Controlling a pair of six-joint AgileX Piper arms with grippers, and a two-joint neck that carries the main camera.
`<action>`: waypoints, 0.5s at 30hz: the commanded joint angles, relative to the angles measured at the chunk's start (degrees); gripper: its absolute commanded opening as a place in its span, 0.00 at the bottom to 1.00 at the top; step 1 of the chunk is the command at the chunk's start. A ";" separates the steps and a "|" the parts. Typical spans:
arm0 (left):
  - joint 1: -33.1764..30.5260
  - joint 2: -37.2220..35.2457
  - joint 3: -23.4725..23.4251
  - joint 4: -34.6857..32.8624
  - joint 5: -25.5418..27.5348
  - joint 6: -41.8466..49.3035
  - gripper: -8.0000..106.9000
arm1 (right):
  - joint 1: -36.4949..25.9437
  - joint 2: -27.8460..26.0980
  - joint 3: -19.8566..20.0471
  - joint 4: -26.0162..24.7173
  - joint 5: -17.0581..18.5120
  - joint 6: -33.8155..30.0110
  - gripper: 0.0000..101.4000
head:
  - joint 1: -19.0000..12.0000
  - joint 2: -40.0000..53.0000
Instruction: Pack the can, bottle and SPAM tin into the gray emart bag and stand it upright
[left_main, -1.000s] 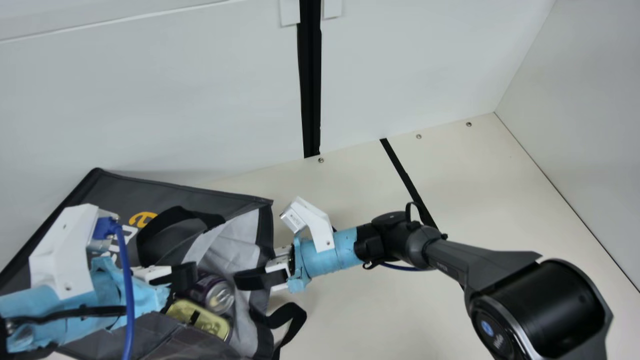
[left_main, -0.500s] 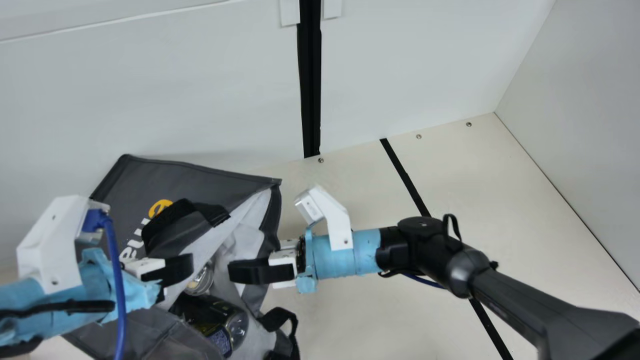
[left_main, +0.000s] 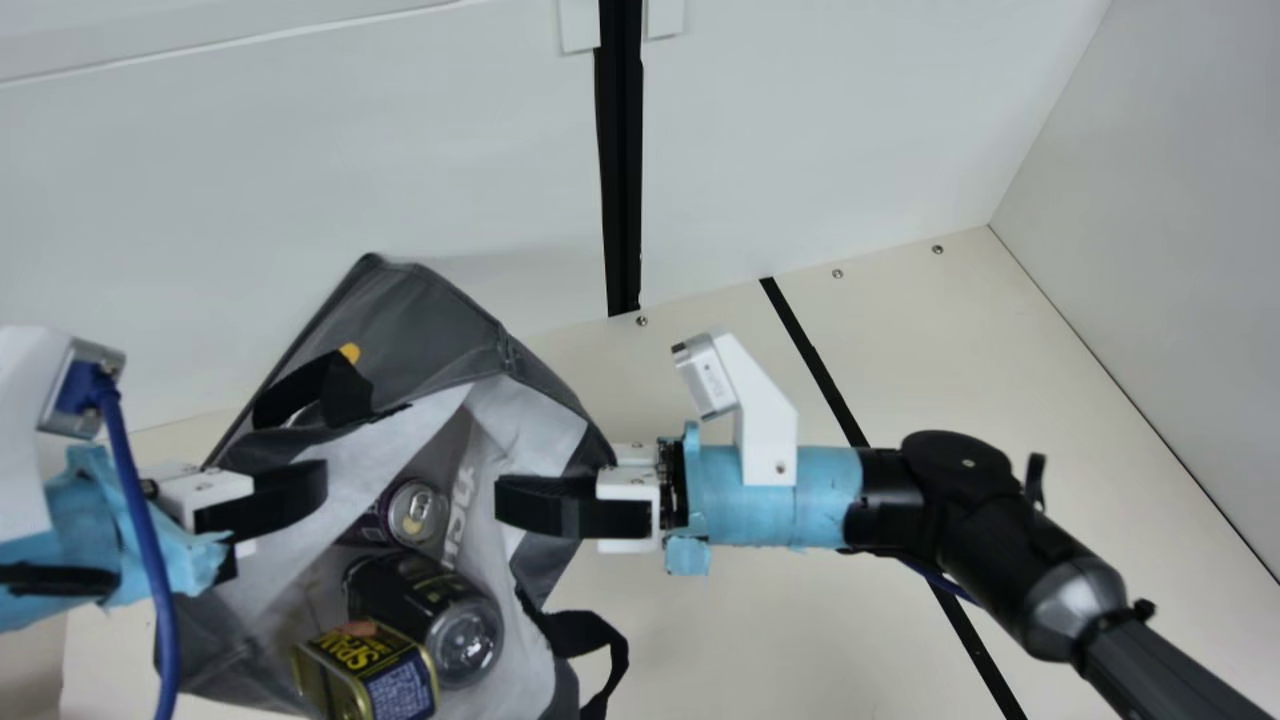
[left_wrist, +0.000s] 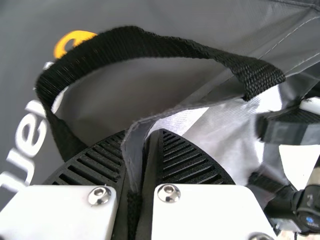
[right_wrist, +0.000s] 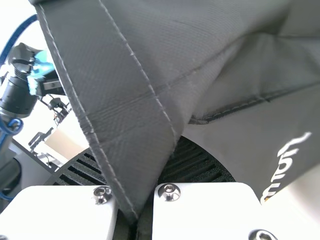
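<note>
Setting: robotics lab, apparently a walled test cell. Basis: white far panels (left_main: 320, 190) meet a plain right-hand side panel (left_main: 1150, 260) around a cream table (left_main: 730, 630); black strip (left_main: 622, 160) between the far panels; exposed screws (left_main: 642, 321) along the table's far edge. Jointed black robot arm (left_main: 1010, 560) at right, wrapped in blue tape (left_main: 780, 495), small camera (left_main: 705, 375) on white bracket (left_main: 768, 420). Loose blue cable (left_main: 150, 570) at left. Right wrist view: dark hardware (right_wrist: 60, 114) beyond, too small to identify.

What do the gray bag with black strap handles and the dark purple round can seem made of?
The gray bag looks like matte synthetic fabric, woven or coated: it creases and shows stitched seams. The purple can seems metal, probably aluminium, with a shiny silvery lid and pull tab.
</note>
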 joint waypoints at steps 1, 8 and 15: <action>-0.58 0.10 -1.87 0.54 0.91 0.29 0.00 | -0.46 -2.44 -0.04 0.09 -0.32 1.49 0.00 | -1.30 -0.05; -4.76 -0.90 -3.02 3.48 0.91 0.71 0.00 | -2.51 -8.58 -0.68 0.09 -0.32 6.25 0.00 | -1.30 -0.05; -8.88 -2.72 -2.95 6.81 0.91 1.07 0.00 | -4.70 -13.83 -1.00 -0.40 -0.32 9.48 0.00 | -1.30 -0.05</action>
